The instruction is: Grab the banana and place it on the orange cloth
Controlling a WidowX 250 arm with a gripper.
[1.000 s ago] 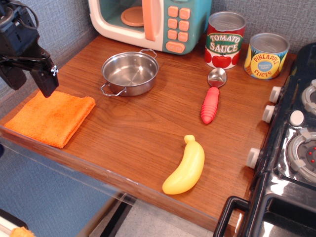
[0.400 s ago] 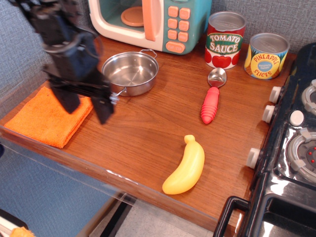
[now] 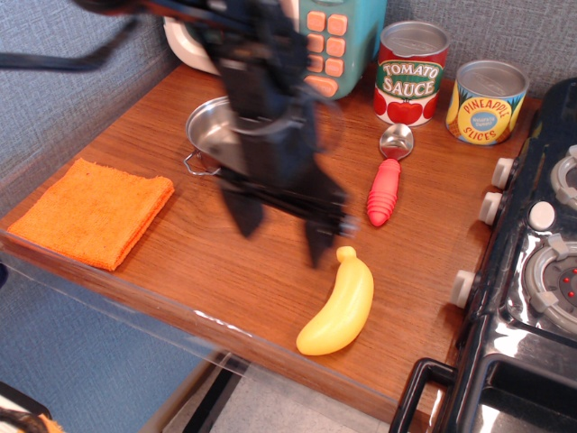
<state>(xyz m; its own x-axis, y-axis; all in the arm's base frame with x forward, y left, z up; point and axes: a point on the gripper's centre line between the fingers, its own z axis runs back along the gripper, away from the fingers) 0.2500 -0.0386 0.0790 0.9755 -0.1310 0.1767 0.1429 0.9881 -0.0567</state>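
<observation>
On wooden counter [image 3: 433,298]: banana [image 3: 340,307] (cloth [image 3: 92,210] apart).

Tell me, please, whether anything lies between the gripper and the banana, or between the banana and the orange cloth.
Nothing visible does. The gripper hangs open just left of the banana, with only bare wood between them. From the banana to the orange cloth the tabletop is also bare; the steel pot and the red-handled spoon sit farther back.

Wood-grain countertop [image 3: 225,271] with a clear plastic strip along the front edge. Grey-blue textured wall [image 3: 81,36] from 9 to 12 o'clock. Black toy stove [image 3: 532,298] at 3 to 5 o'clock. Even, soft lighting, grey floor below.
</observation>
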